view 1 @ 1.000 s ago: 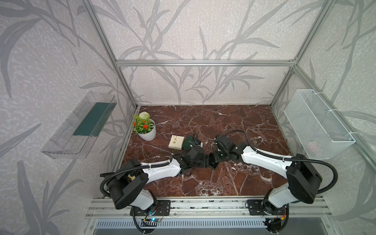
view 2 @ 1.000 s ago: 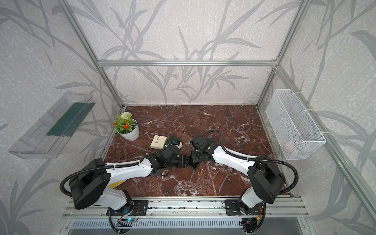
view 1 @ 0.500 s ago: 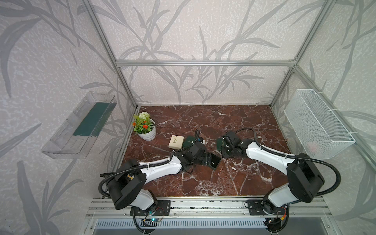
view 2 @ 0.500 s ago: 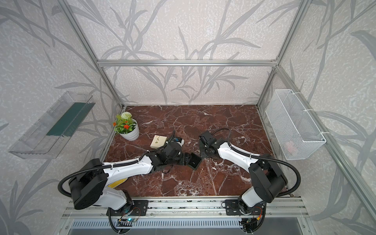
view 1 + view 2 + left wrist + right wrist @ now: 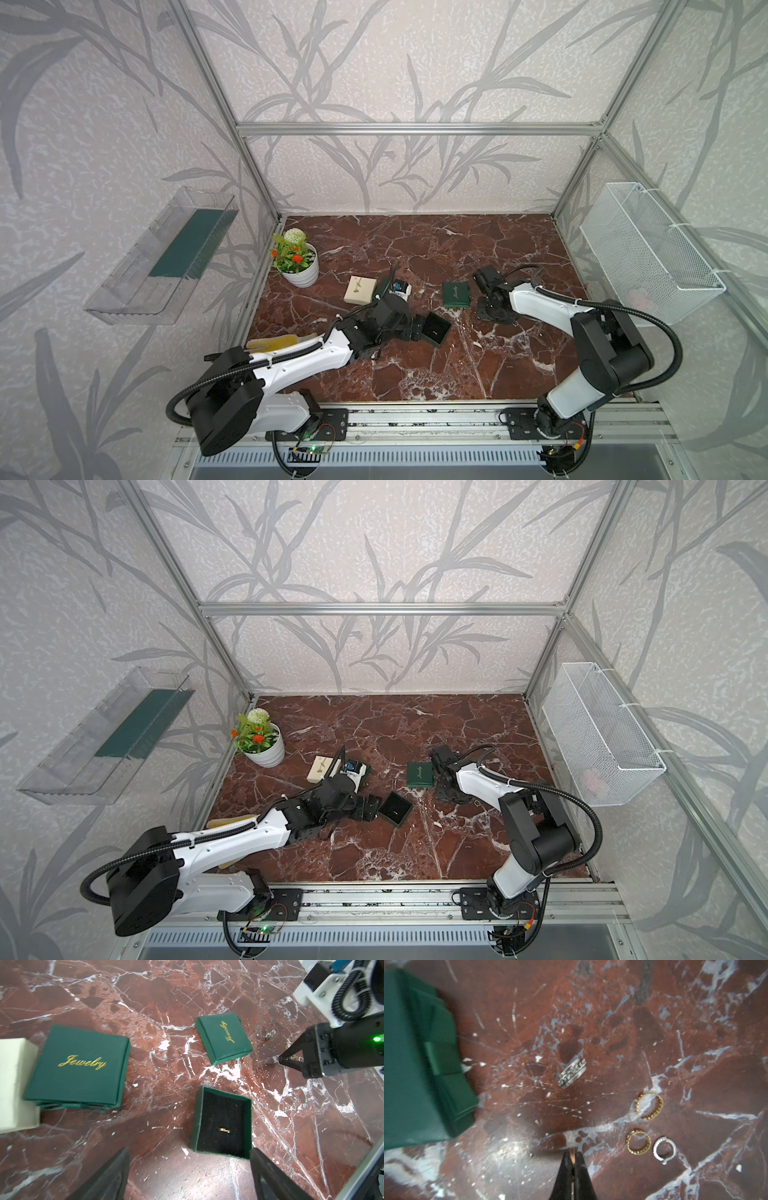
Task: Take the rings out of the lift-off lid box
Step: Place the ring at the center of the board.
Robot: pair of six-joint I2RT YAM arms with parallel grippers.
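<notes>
The lift-off lid box (image 5: 223, 1124) lies open near the table's middle, small, green and black-lined (image 5: 437, 329). One thin gold ring (image 5: 224, 1130) rests inside. Its lid (image 5: 224, 1038) (image 5: 456, 295) lies apart, toward the right arm. My left gripper (image 5: 189, 1159) stands open just short of the box, holding nothing. My right gripper (image 5: 572, 1154) points down at the table beside the lid, shut on a thin gold sliver that looks like a ring. Several rings lie on the marble near it: a silver band (image 5: 572, 1073), two gold hoops (image 5: 649, 1106) and a silver hoop (image 5: 665, 1149).
A larger green jewelry box (image 5: 76, 1066) and a cream box (image 5: 360, 289) sit behind the left arm. A potted plant (image 5: 296, 266) stands at the back left. A wire basket (image 5: 648, 249) hangs on the right wall and a clear shelf (image 5: 162, 257) on the left wall.
My right gripper has left the open box and swung right, past the lid, staying shut. My left gripper has opened and let go of the box.
</notes>
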